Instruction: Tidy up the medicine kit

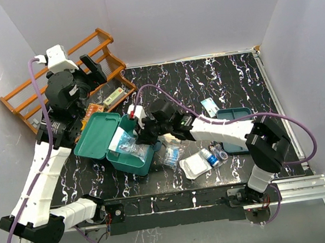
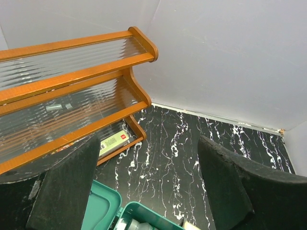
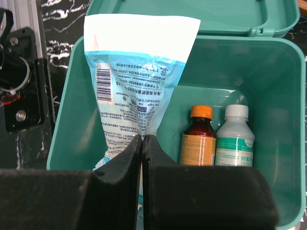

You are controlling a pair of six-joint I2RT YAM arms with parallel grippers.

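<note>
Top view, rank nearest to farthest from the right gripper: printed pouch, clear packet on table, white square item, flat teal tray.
1. printed pouch: pinched in the right gripper, over the medicine kit.
2. clear packet: on the table just right of the kit.
3. white square item: near edge, further right.
4. flat teal tray: far right.

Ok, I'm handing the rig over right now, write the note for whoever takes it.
Left gripper: jaws open, empty, up by the wooden rack.
Right gripper: jaws shut on a blue-white pouch hanging into the open medicine kit.
Done: amber bottle and white bottle are in the kit, side by side.
Left: release the pouch; second pouch, white packet and small bottle lie outside on the table; lid not closed.
</note>
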